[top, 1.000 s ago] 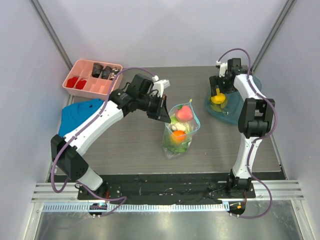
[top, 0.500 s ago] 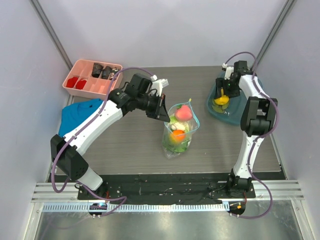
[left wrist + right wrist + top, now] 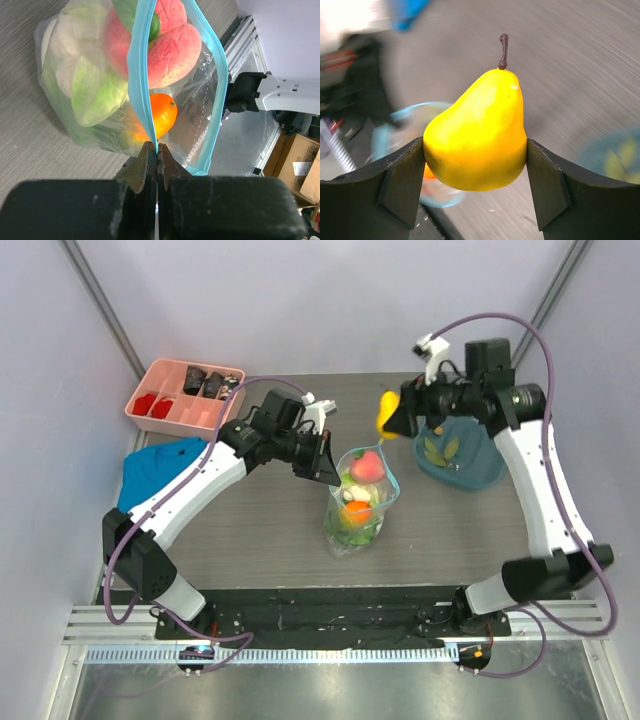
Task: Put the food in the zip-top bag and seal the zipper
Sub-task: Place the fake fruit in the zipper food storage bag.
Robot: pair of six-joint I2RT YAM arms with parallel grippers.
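The clear zip-top bag [image 3: 358, 502] stands open mid-table, holding a pink-red fruit [image 3: 366, 466], an orange [image 3: 356, 510] and pale green cabbage [image 3: 92, 90]. Its light-blue zipper [image 3: 141, 95] rims the mouth. My left gripper [image 3: 327, 466] is shut on the zipper strip at the bag's left mouth edge [image 3: 156, 147]. My right gripper [image 3: 392, 415] is shut on a yellow pear [image 3: 384, 411] and holds it in the air up and right of the bag mouth. In the right wrist view the pear [image 3: 477, 140] fills the space between the fingers, with the bag blurred below it.
A teal bowl [image 3: 458, 460] with a leaf-like piece sits at the right. A pink divided tray [image 3: 183, 397] with dark and red pieces is at the back left. A blue cloth [image 3: 160, 468] lies at the left edge.
My right gripper lifted the yellow pear out of the teal bowl and carried it left toward the bag. The left gripper and the bag stayed put.
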